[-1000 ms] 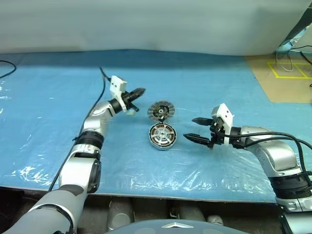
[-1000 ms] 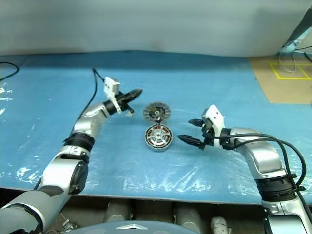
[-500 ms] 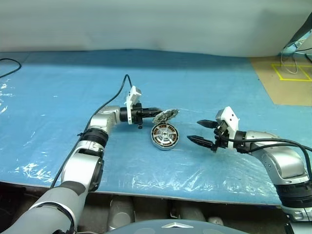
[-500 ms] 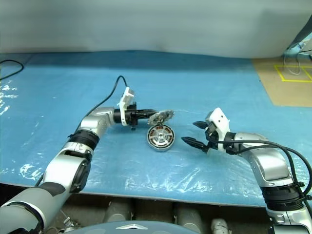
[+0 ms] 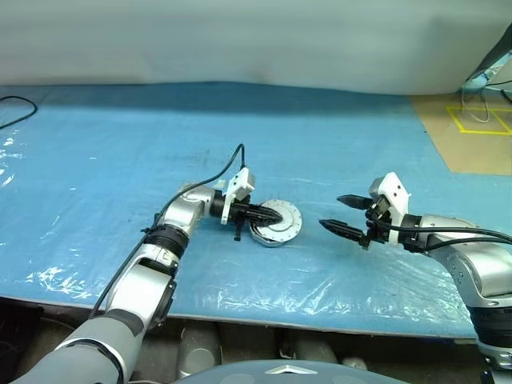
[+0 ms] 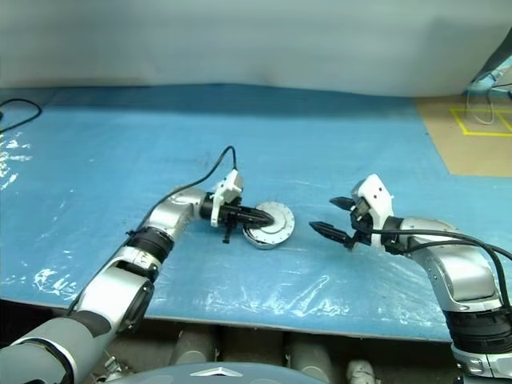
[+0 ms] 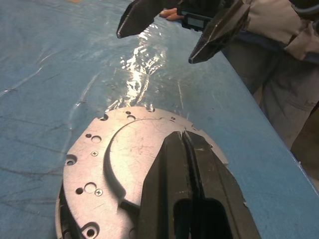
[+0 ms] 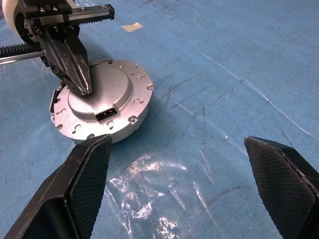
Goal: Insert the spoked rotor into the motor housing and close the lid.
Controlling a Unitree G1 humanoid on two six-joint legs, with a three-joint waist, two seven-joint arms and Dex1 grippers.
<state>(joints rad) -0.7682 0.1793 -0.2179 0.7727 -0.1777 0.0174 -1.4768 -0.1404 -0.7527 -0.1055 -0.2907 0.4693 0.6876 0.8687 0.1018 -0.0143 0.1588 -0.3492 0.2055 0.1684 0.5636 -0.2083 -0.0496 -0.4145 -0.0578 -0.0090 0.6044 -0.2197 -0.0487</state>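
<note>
The lid (image 5: 285,223) lies flat on the motor housing (image 8: 107,133), plain grey face with its raised centre up. My left gripper (image 5: 276,215) is shut, and its closed fingertips (image 8: 83,88) rest on the lid's raised centre, reaching in from the left. In the left wrist view the shut left gripper (image 7: 183,133) lies over the lid (image 7: 124,149). My right gripper (image 5: 330,211) hovers open a short way right of the housing, pointing at it, with nothing between its fingers (image 8: 89,184). The spoked rotor is hidden.
Everything sits on a blue sheet (image 5: 96,144) covered with wrinkled clear film. A brown floor patch with yellow tape (image 5: 472,120) lies at the back right. A black cable (image 5: 10,108) trails at the far left. A person's clothing (image 7: 279,74) shows beyond the right gripper (image 7: 155,48).
The lid, striped face up beyond the housing a second ago, was tipped over by my shut left gripper and now lies on the housing. The right gripper has barely moved.
</note>
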